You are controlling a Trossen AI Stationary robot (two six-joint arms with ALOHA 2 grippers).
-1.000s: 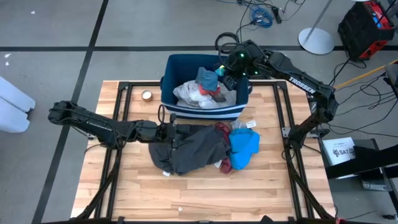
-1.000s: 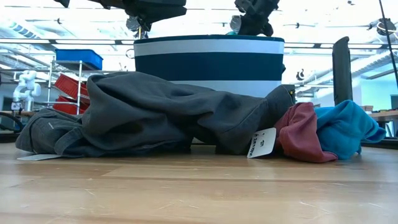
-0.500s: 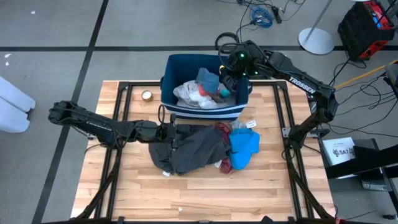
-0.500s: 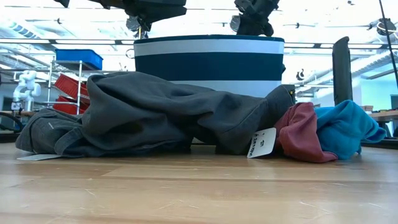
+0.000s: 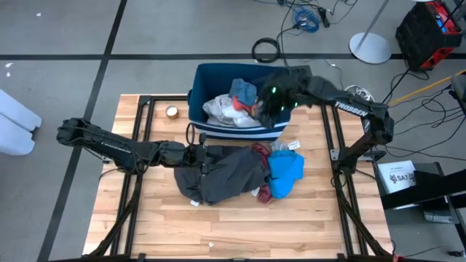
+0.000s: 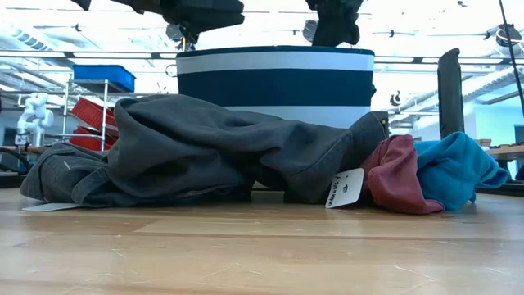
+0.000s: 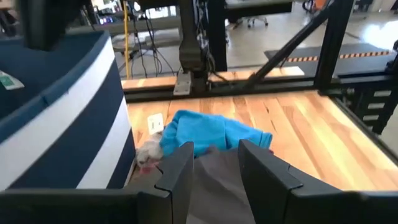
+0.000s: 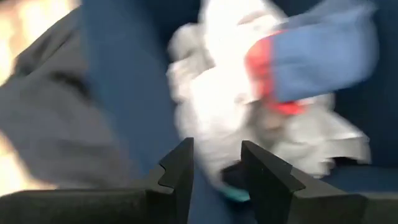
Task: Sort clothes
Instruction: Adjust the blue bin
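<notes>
The dark blue bin with white stripes (image 5: 218, 69) stands at the table's far side and holds a white garment (image 5: 222, 109) and a blue-grey piece with red on it (image 5: 244, 91). In front of the bin lie a dark grey garment (image 5: 226, 175), a maroon garment (image 5: 265, 192) and a bright blue garment (image 5: 286, 171), heaped against each other on the table. My left gripper (image 7: 214, 165) is open above the dark grey garment's left part. My right gripper (image 8: 217, 165) is open above the bin's right part, over the white garment (image 8: 230, 124).
A small round roll (image 5: 172, 111) lies on the table left of the bin. White tags (image 6: 348, 188) stick out of the pile. Black frame rails (image 5: 142, 127) run along the table's left and right sides. Bare wood lies toward the near edge (image 5: 233, 233).
My right gripper has moved over the bin toward the table's near edge, from the bin's far right corner to its right part. The clothes on the table have not moved.
</notes>
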